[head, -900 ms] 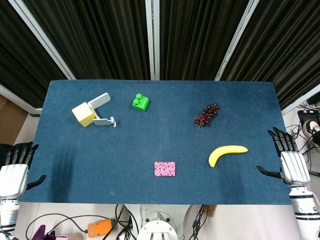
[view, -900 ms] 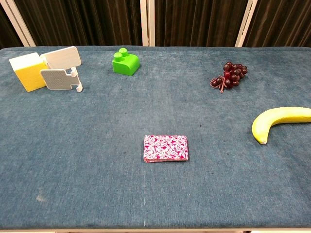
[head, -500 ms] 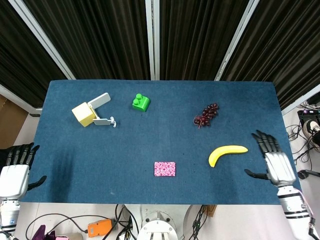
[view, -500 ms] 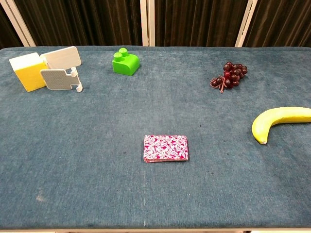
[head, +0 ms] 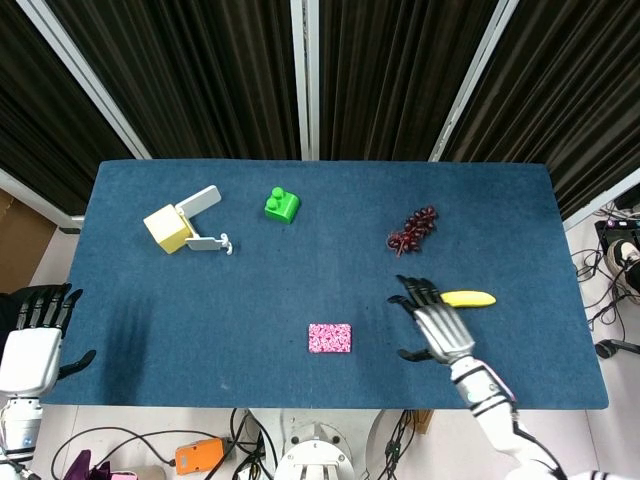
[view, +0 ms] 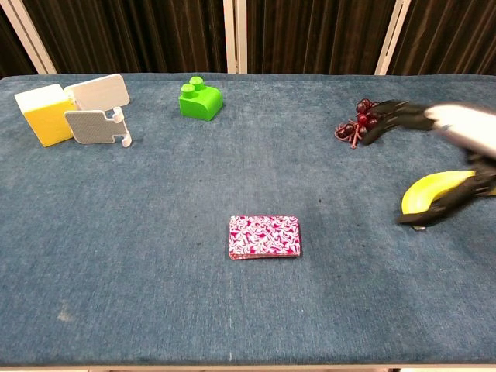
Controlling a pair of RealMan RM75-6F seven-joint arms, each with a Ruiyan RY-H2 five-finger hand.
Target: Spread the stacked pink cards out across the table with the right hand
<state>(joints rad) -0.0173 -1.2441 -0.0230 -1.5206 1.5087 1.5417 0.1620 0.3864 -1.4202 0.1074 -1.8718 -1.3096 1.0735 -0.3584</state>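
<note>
The stack of pink patterned cards [head: 330, 338] [view: 264, 237] lies squared up near the table's front edge, a little right of centre. My right hand [head: 435, 323] [view: 453, 147] hovers over the cloth to the right of the stack, fingers spread, holding nothing and well apart from the cards. It covers part of the banana. My left hand [head: 33, 343] waits off the table's front left corner, fingers apart and empty; the chest view does not show it.
A yellow banana [head: 468, 298] [view: 434, 191] lies just past my right hand. Dark grapes [head: 412, 230] [view: 360, 118] sit further back. At the back left stand a green block [head: 282, 205] [view: 200, 99] and a yellow box with white flaps [head: 168, 228] [view: 48, 113].
My right hand has swept leftward from the table's right edge to above the banana, closer to the cards. The cards and my left hand have not moved.
</note>
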